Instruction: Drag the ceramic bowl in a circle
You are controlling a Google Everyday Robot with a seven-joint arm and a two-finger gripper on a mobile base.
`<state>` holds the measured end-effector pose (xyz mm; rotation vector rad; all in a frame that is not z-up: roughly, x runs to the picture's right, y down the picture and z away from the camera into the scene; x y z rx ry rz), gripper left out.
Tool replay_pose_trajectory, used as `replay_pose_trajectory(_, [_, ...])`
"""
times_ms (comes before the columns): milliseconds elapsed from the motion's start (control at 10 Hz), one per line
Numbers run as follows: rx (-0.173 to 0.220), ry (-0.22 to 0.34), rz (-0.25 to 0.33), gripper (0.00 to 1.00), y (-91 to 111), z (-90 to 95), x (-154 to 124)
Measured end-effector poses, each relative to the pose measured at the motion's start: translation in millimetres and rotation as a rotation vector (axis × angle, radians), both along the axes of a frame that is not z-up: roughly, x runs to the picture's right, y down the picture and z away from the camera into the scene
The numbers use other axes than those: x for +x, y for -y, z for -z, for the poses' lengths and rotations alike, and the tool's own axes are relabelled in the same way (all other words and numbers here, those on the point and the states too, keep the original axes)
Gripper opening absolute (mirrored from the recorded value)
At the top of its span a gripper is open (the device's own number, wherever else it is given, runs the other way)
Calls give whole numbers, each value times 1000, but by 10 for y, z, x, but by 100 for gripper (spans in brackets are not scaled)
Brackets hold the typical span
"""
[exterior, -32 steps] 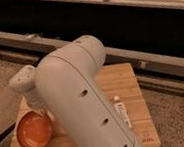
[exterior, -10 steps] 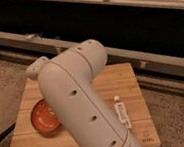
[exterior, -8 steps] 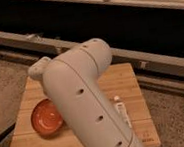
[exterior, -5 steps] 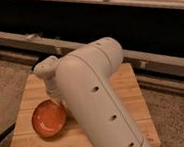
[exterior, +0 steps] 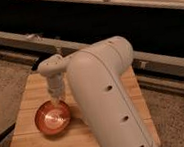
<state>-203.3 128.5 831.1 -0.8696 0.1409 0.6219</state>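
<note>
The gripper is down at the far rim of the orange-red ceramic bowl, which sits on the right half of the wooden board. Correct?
Not quite. The camera view shows the ceramic bowl on the left half of the wooden board, not the right. The rest holds: the gripper is down at the bowl's far rim.

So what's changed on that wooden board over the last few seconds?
The big white arm swung right, now hiding the white tube seen earlier. The ceramic bowl drifted a little across the board's left side, ending about midway between front and back. The gripper reaches down to the bowl's back rim. The wooden board stayed put.
</note>
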Motion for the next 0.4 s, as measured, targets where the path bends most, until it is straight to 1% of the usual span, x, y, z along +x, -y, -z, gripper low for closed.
replay_pose_trajectory(400, [0, -2, 1, 80, -1, -4, 9])
